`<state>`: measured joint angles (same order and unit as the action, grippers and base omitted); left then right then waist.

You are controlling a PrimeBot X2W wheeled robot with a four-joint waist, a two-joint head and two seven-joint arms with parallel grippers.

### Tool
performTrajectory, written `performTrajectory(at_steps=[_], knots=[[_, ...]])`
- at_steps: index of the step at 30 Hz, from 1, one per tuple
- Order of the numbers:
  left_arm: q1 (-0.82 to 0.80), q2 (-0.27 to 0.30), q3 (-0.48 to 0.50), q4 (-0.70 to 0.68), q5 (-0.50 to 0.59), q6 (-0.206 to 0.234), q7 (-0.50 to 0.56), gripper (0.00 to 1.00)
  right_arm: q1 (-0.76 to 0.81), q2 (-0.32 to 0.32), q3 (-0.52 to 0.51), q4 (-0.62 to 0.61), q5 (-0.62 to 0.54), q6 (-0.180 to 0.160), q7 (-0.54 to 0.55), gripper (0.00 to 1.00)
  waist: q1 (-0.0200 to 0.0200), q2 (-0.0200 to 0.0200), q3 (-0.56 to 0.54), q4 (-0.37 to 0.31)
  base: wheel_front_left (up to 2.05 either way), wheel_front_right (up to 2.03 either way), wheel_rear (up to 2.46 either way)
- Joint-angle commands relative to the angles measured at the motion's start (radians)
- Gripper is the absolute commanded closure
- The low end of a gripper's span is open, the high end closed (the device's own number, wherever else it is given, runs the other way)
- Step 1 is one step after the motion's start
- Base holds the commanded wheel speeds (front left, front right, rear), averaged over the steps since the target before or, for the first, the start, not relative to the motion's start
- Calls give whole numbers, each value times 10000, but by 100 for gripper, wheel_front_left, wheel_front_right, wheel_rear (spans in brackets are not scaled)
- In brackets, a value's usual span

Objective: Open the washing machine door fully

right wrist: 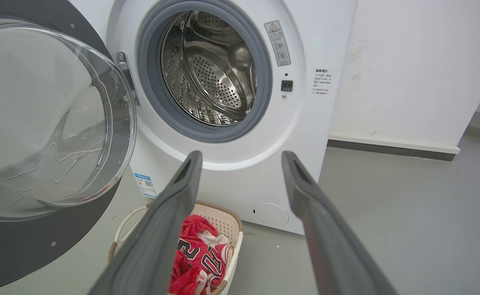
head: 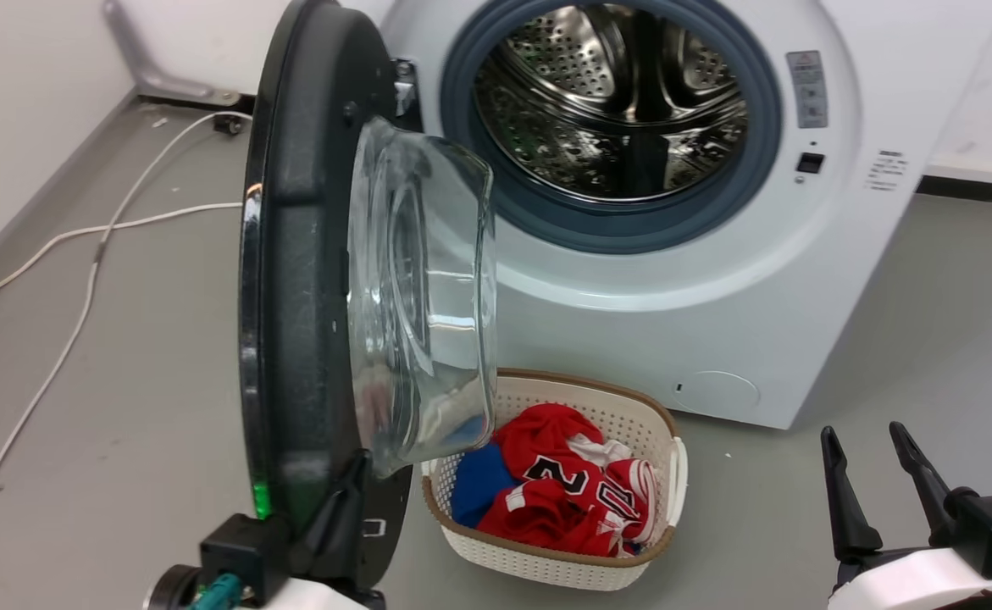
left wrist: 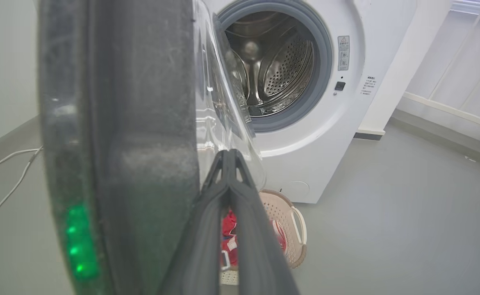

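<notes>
Blue label (right wrist: pixel 145 185) shows past the spread right hand (right wrist: pixel 242 155); left hand (left wrist: pixel 228 155) shut beside the washing machine door (left wrist: pixel 141 123).

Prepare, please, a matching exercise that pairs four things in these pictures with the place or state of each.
Things:
1. round black-rimmed washing machine door with a clear glass bowl
2. white perforated plastic basket
3. left gripper
4. right gripper

Place or state:
A. fingers apart, holding nothing
B. swung out from the white washing machine, edge-on to the head camera
C. on the grey floor, holding red and blue clothes
D. fingers shut together, close by the door's inner face

Pairs: 1-B, 2-C, 3-D, 4-A
</notes>
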<state>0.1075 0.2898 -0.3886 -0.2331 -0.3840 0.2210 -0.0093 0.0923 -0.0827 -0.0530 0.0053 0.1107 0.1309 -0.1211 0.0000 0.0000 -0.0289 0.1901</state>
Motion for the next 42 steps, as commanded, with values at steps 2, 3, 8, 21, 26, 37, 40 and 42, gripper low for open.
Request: performTrajectory(at_steps=[2, 3, 8, 21, 26, 37, 40, 42], knots=[[70, 259, 521, 187, -202, 101, -138, 100, -40, -4, 41, -51, -28, -2, 58, 0, 0, 0, 13, 339, 0, 0, 0], [21, 363, 684, 254, -262, 101, -211, 100, -42, -7, 49, -58, -42, -2, 94, 0, 0, 0, 12, 394, 0, 0, 0], [-411, 588, 1312, 653, -722, -85, -397, 100, -76, -19, 59, -215, -55, -2, 195, 0, 0, 0, 37, 597, 0, 0, 0], [-1891, 1409, 3107, 3666, -1796, -642, -1325, 100, -125, -90, 174, -429, 70, -2, 423, 0, 0, 0, 273, 223, 0, 0, 0], [-2379, 1752, 3527, 4485, -1975, -799, -1514, 100, -148, -94, 136, -430, 73, -2, 447, 0, 0, 0, 343, 86, 0, 0, 0], [-3161, 2309, 4017, 6254, -2062, -1016, -2028, 100, -210, -46, 45, -346, 108, -2, 421, 0, 0, 0, 395, -122, 0, 0, 0], [-2984, 2177, 3975, 6299, -1993, -1005, -2182, 100, -179, -10, 27, -288, 118, -2, 390, 0, 0, 0, 335, -148, 0, 0, 0], [-2753, 2063, 3919, 6143, -1935, -959, -2275, 100, -156, 16, 54, -240, 109, -2, 364, 0, 0, 0, 264, -186, 0, 0, 0]])
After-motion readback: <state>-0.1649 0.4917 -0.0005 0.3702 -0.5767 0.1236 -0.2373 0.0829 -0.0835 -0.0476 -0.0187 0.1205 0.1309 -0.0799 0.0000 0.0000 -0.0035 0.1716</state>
